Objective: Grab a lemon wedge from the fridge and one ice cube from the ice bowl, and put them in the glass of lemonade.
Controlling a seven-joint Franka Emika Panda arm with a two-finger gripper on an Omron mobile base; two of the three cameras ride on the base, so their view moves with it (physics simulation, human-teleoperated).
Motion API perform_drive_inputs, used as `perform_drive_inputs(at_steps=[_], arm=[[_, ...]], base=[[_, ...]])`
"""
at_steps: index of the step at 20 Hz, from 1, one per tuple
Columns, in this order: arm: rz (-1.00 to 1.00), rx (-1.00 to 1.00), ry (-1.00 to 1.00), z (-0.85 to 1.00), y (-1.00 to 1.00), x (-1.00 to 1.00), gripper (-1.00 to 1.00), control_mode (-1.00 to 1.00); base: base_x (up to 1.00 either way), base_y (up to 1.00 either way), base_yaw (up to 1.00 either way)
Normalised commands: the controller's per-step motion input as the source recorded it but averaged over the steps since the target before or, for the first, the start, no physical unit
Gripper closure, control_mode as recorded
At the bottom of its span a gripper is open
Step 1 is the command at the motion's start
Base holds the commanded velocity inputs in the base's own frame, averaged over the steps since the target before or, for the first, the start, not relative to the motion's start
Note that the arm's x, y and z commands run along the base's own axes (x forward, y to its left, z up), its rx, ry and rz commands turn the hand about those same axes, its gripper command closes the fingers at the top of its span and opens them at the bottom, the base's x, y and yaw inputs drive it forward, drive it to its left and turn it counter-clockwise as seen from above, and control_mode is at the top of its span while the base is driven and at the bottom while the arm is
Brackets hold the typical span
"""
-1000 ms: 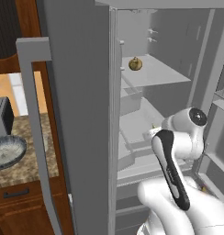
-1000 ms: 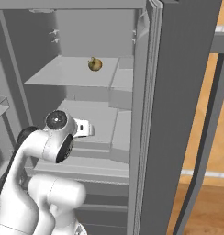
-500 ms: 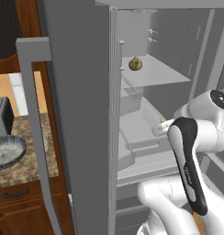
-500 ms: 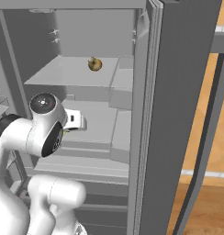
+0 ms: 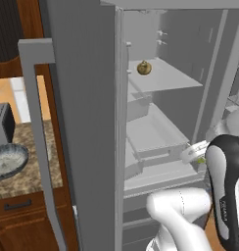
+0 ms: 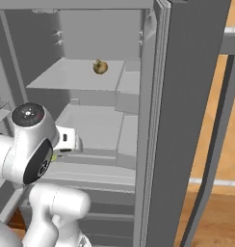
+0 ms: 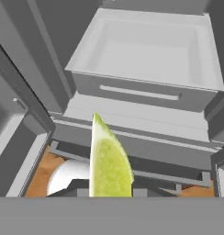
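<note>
Jaws closed on pale yellow-green lemon wedge (image 7: 109,160), held low before open grey steel fridge (image 5: 82,122); judged best: keep grip firm, withdraw clear of white drawer (image 7: 146,59), then swing toward brown speckled bench (image 5: 23,179).

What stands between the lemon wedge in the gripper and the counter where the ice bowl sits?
The fridge's open left door stands between them: the gripper, shut on the lemon wedge, is to its right, the ice bowl to its left. It likely has to swing round the door's edge.
</note>
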Motion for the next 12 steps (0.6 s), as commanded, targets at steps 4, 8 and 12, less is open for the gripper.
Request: perform_drive_inputs(at_steps=[4,8,12], arm=[[0.00,0.00,0.00,0.00,0.00,0.00,1.00,1.00],[0.00,0.00,0.00,0.00,0.00,0.00,1.00,1.00],[0.00,0.00,0.00,0.00,0.00,0.00,1.00,1.00]], base=[[-1.00,0.23,0.07],[-1.00,0.51,0.10],[-1.00,0.81,0.12]])
